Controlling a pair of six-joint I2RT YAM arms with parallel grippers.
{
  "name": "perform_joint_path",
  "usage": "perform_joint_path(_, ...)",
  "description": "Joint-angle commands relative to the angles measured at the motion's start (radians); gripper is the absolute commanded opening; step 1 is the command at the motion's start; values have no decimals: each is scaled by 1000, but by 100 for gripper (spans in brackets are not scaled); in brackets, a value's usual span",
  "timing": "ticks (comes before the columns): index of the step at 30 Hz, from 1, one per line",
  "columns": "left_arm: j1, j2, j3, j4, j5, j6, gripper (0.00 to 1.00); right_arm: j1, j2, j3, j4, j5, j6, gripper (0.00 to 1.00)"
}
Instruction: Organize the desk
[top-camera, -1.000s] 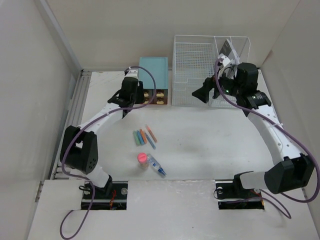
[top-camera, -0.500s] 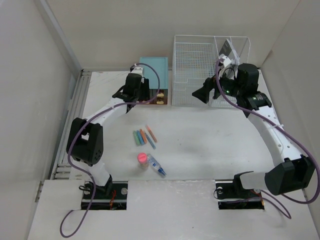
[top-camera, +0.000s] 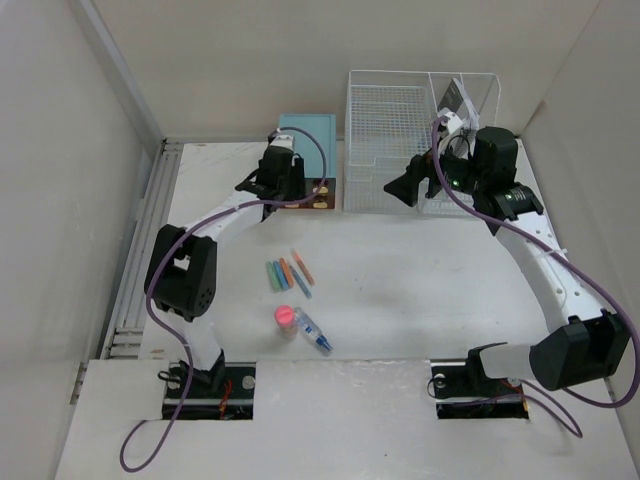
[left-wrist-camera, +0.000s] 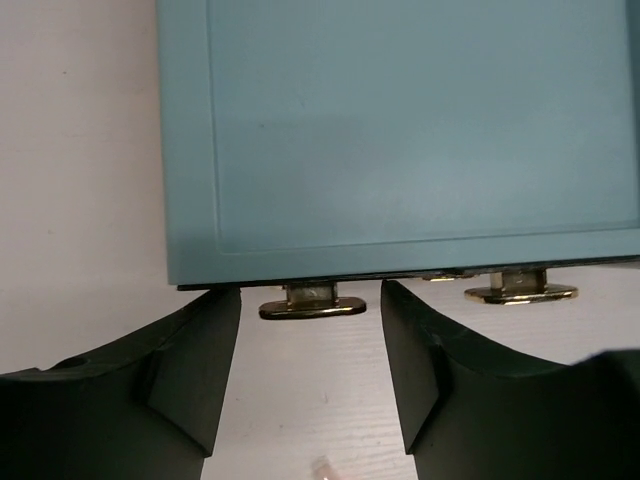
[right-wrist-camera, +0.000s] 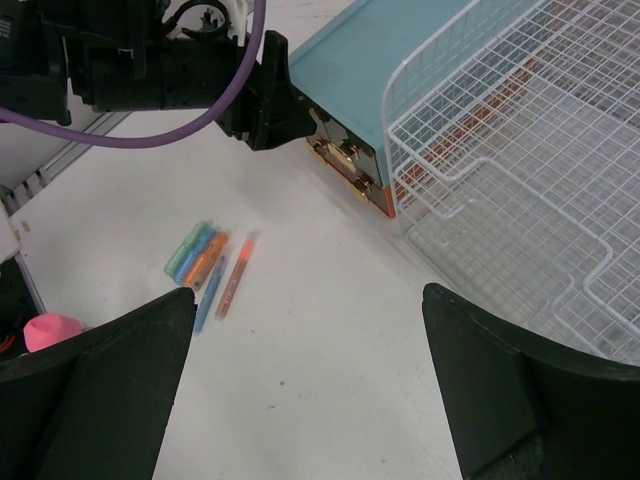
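Note:
The white desk (top-camera: 420, 270) holds a teal drawer box (top-camera: 310, 140) with brass handles at the back. My left gripper (top-camera: 283, 190) is open at the box's front left. In the left wrist view its jaws (left-wrist-camera: 310, 330) stand on either side of a brass handle (left-wrist-camera: 312, 305) without touching it. My right gripper (top-camera: 402, 186) is open and empty, held above the desk in front of the white wire-mesh rack (top-camera: 390, 140). Several coloured markers (top-camera: 280, 273) and an orange pen (top-camera: 302, 266) lie mid-desk. They also show in the right wrist view (right-wrist-camera: 195, 255).
A pink-capped small bottle (top-camera: 285, 318) and a blue pen (top-camera: 315, 333) lie near the front edge. A clear box (top-camera: 465, 100) stands right of the rack. Silver rails (top-camera: 150, 230) run along the desk's left edge. Walls close in the left, back and right.
My left gripper has moved to the right and a little down, up against the drawer box's front left. The right arm has not moved.

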Motion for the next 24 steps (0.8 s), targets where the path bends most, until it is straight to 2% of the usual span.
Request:
perform_joint_path(1,-28,10,65,2,-65,-35,54,2,-14,1,54,-2,13,100)
perform_joint_path(10,-59,41,75,-9,-151,-86,46,2,-14,-9,54,-11,13,100)
perform_joint_path(15,-68,19,66,-18,-161,-95,28,2,-14,-9,54,-20,13,100)
perform_joint_path(24,-97,-90,-38,-27,-161,-106,28,2,-14,-9,54,-31,13,100)
